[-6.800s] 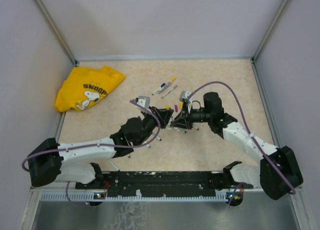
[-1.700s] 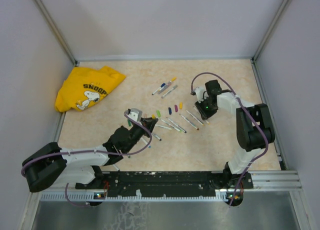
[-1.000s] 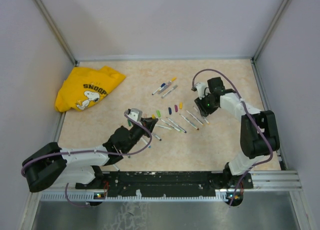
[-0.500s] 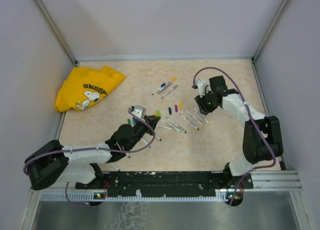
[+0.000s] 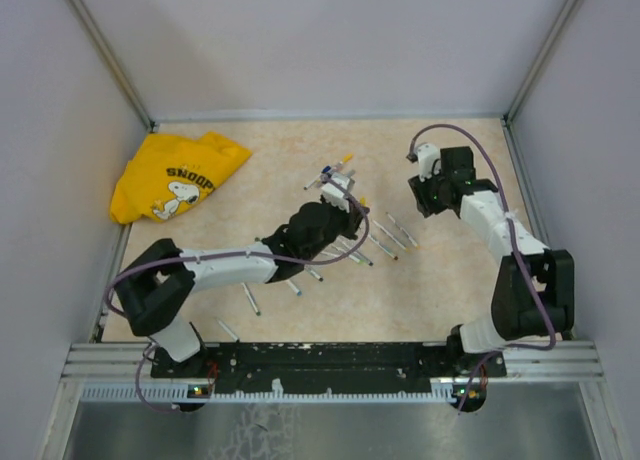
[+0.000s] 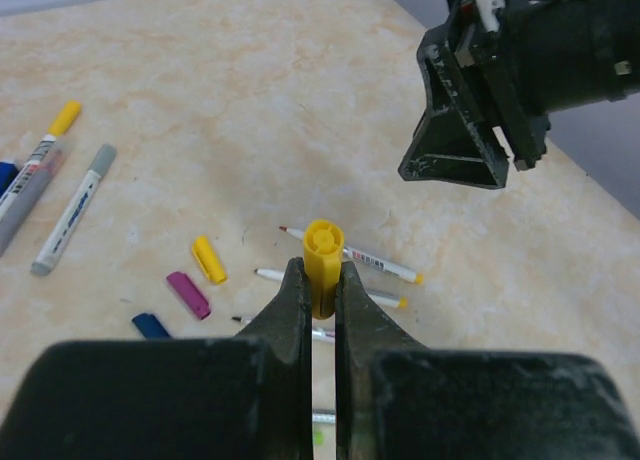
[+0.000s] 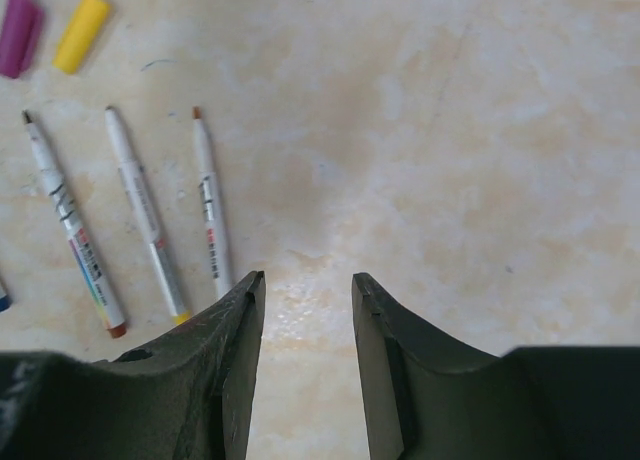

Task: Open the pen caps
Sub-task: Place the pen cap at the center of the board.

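Observation:
My left gripper (image 6: 320, 276) is shut on a yellow pen cap (image 6: 324, 248), held upright above the table. Below it lie loose pen caps: yellow (image 6: 208, 259), purple (image 6: 188, 294) and blue (image 6: 151, 325), beside uncapped white pens (image 6: 350, 255). Several capped pens (image 6: 75, 208) lie farther left. In the top view the left gripper (image 5: 345, 195) hovers over the row of caps. My right gripper (image 7: 305, 290) stands open with nothing in it over bare table. Three uncapped pens (image 7: 145, 215) lie just left of it, with a purple cap (image 7: 20, 32) and a yellow cap (image 7: 82, 30) beyond.
A yellow Snoopy shirt (image 5: 175, 175) lies crumpled at the far left. Loose pen barrels (image 5: 250, 298) lie near the left arm's elbow. The right gripper (image 5: 425, 195) sits right of the pen row (image 5: 385, 230). Walls close the table on three sides.
The left arm has reached forward and to the right, carrying the yellow cap over the row of caps. The right gripper has drawn back toward the far right.

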### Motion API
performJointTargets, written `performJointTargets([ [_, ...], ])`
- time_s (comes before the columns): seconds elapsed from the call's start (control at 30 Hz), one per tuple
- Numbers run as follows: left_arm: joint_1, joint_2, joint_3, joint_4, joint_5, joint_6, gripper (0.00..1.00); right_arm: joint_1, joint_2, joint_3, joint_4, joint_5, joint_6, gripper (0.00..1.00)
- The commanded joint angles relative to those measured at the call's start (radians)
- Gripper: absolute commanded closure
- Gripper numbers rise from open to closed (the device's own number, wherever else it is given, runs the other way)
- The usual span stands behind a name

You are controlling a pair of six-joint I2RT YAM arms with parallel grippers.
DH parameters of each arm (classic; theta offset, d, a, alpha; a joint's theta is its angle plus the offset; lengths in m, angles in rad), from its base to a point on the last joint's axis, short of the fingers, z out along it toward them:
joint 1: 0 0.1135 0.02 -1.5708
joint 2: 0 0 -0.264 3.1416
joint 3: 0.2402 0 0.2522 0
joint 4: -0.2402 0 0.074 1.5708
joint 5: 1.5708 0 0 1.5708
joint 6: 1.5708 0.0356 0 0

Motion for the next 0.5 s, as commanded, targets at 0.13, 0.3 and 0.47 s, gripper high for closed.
performJointTargets([
  [0.13, 0.043, 0.298, 0.454, -0.547, -0.025, -0.125, 1.00, -0.036, -0.099, -0.032, 0.178, 0.210, 0.117, 0.60],
  [0.3, 0.072, 0.448, 0.687, -0.743, -0.032, -0.176, 1.00, -0.036, -0.107, -0.037, 0.197, 0.241, 0.131, 0.61],
  [0.47, 0.116, 0.566, 0.851, -0.861, 0.020, -0.232, 1.00, -0.038, -0.128, -0.050, 0.221, 0.258, 0.138, 0.62],
])
